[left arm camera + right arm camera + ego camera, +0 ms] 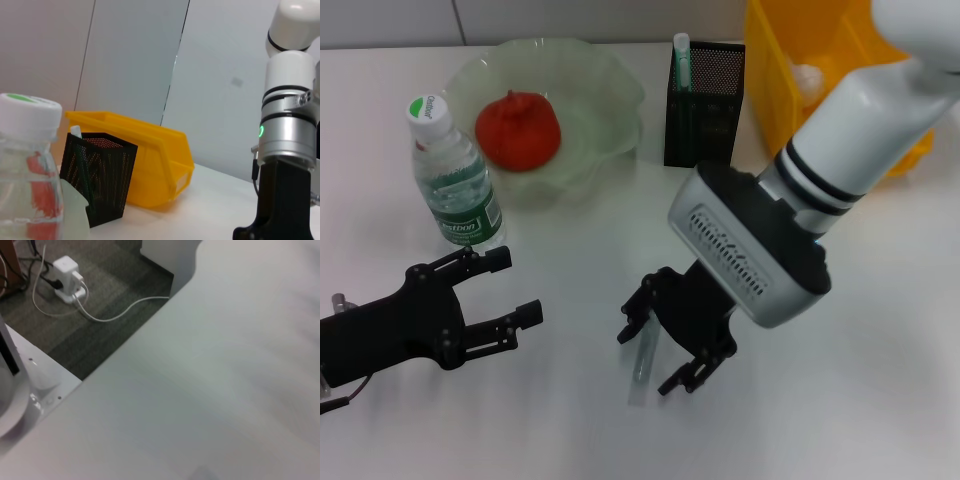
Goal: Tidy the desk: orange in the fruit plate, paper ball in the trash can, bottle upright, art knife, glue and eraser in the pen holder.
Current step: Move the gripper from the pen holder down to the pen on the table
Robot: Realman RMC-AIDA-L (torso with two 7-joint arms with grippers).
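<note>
A: Any writing? And where is the knife?

B: The bottle (455, 180) stands upright at ten o'clock on the desk (880, 380); its green label reads "nestoon" or near it, and the cap's print is too small to read; the knife (643, 366), a pale slim stick, lies flat just below centre, long axis running from twelve to six, tilted slightly.

A: The grippers?

B: The right gripper (675, 338) is spread wide, fingers either side of the knife, holding nothing; the left gripper (500, 290), at eight o'clock, gapes empty; the orange (518, 130) sits in the plate (600, 85); the holder (705, 105) stands at twelve, a white-capped stick inside it.
</note>
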